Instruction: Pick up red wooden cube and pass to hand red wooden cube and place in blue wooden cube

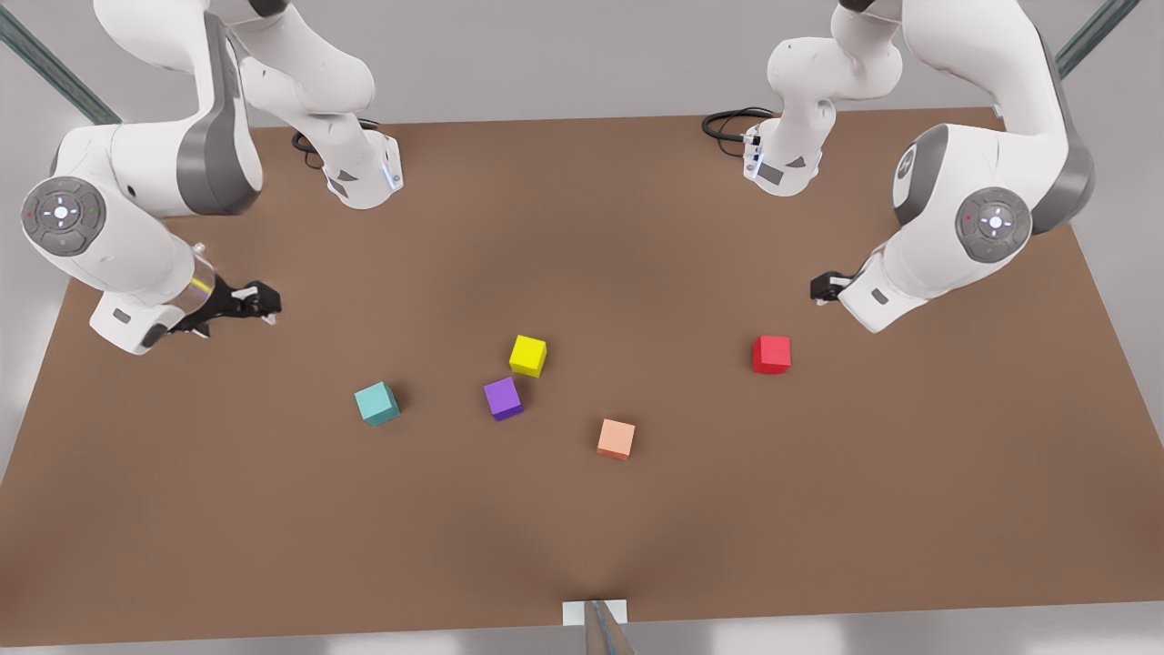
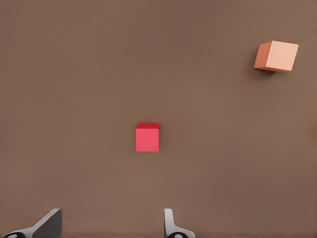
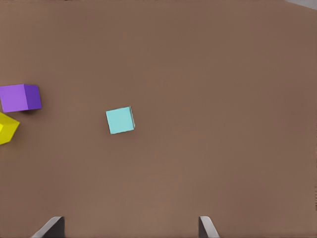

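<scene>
The red wooden cube (image 1: 771,354) (image 2: 147,137) rests on the brown table toward the front view's right. My left gripper (image 1: 824,288) (image 2: 110,226) hovers above the table just beside it, open, with nothing between its fingers. The blue wooden cube (image 1: 376,403) (image 3: 120,120), teal in colour, sits on the table toward the front view's left. My right gripper (image 1: 257,301) (image 3: 130,227) hangs open above the table, up and to the left of it in the front view, holding nothing.
A yellow cube (image 1: 527,355) and a purple cube (image 1: 503,398) lie close together mid-table, with a pale orange-peach cube (image 1: 616,439) in front of them. Both arm bases stand at the table's far edge (image 1: 546,123). A small white mount (image 1: 595,612) sits at the near edge.
</scene>
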